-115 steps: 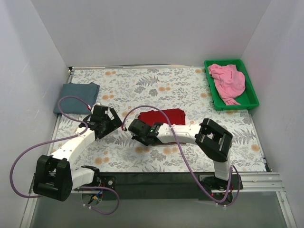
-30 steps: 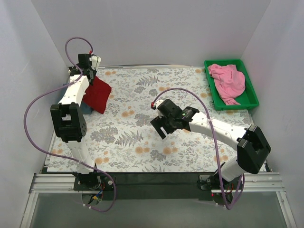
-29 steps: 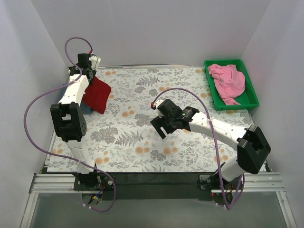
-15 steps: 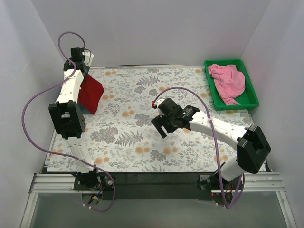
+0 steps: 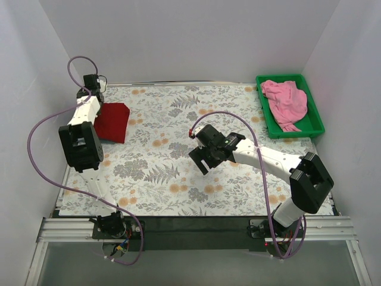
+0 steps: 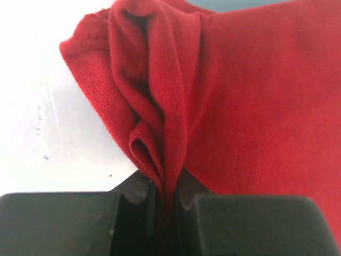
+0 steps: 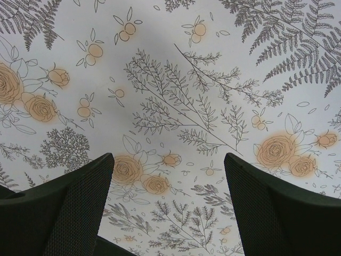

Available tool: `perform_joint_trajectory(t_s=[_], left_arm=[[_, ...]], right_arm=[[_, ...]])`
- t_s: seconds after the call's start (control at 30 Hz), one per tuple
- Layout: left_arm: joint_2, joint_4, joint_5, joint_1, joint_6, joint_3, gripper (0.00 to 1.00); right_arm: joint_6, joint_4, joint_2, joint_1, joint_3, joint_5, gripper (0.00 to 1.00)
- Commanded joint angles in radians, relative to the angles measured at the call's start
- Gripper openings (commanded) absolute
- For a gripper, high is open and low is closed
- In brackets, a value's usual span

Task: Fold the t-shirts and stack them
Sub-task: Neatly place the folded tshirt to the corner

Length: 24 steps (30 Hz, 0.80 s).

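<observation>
The dark red t-shirt (image 5: 113, 121) lies folded at the table's far left. My left gripper (image 5: 92, 88) is at its back corner, shut on a bunched fold of the red cloth (image 6: 165, 189). A strip of the slate blue-grey t-shirt (image 6: 240, 4) shows past the red one at the top edge of the left wrist view. The pink t-shirt (image 5: 286, 102) lies crumpled in the bin. Over the middle of the table my right gripper (image 5: 202, 156) hangs open, with only the flowered tablecloth between its fingers (image 7: 168, 157).
A green plastic bin (image 5: 265, 122) stands at the back right corner. White walls close in the table on the left, back and right. The left arm's purple cable (image 5: 41, 128) loops out near the left wall. A flowered cloth (image 5: 178, 179) covers the table.
My left gripper has swung the red t-shirt further left and back from where it lay in the middle of the table. The right arm has risen and opened its gripper.
</observation>
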Motion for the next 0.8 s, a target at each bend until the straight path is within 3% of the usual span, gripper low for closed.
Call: perform_joint_trajectory(t_s=[0.0,0.13,0.3,0.4,0.43,0.7,0.77], left_arm=[[-0.003,0.133,-0.059,0.012,0.011,-0.033,0.0],[0.031,0.182,-0.11,0.024,0.009,-0.037,0.01],[0.048,0.225,-0.093,0.041,-0.021,-0.025,0.09],[0.048,0.24,-0.11,0.049,-0.048,-0.022,0.37],[0.046,0.255,-0.133,0.052,-0.049,-0.028,0.59],[0.028,0.239,-0.214,0.078,-0.145,0.022,0.75],[0.009,0.216,-0.178,0.073,-0.192,0.041,0.77]], right_arm=[[-0.01,-0.011,0.013,-0.007,0.038,-0.014,0.75],[-0.009,-0.01,0.016,-0.007,0.032,-0.017,0.75],[-0.008,-0.011,0.022,-0.013,0.03,-0.023,0.75],[-0.005,-0.011,0.02,-0.016,0.026,-0.029,0.75],[-0.006,-0.01,0.019,-0.016,0.023,-0.029,0.75],[-0.002,-0.006,-0.013,-0.031,0.001,-0.016,0.75],[0.015,-0.005,-0.033,-0.046,-0.014,0.02,0.75]])
